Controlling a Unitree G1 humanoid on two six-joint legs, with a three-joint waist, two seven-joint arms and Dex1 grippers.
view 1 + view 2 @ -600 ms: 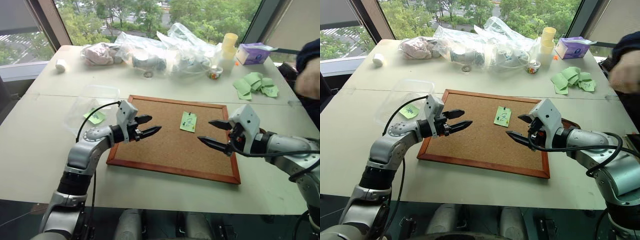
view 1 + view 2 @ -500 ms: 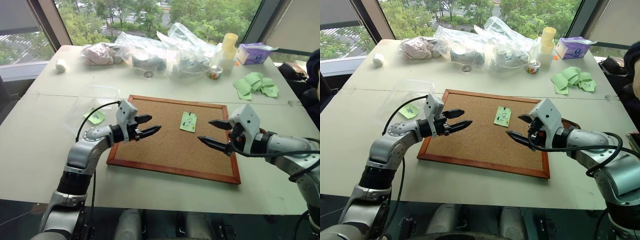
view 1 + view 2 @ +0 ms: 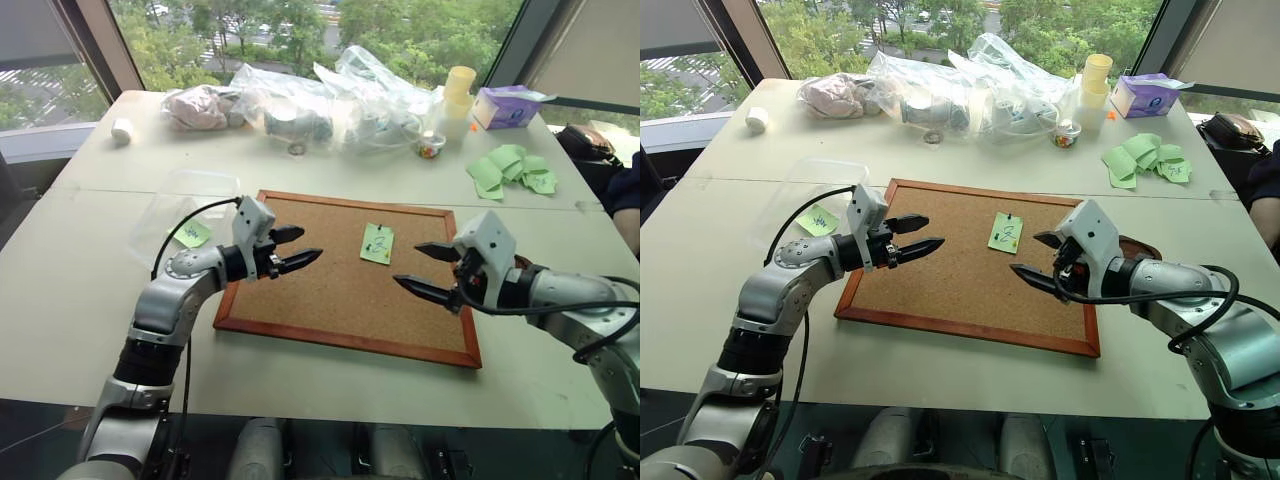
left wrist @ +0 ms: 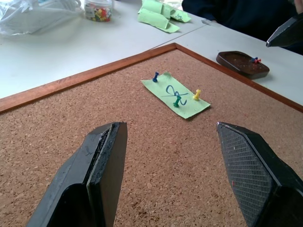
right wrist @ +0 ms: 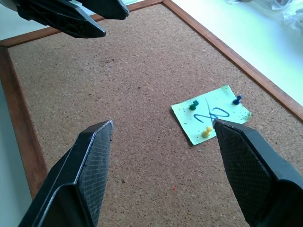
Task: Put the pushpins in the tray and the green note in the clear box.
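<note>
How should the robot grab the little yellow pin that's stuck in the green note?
Probably by its plastic head: the yellow pin stands upright in the green note, pinned flat to the corkboard. Come from above with open fingers either side of the head, clear of the green pin and blue pin.

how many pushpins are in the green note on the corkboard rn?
3, all stuck in the green note on the corkboard: a blue pushpin at the middle of one short edge, a green pushpin and a yellow pushpin on the opposite half. None looks hidden.
</note>
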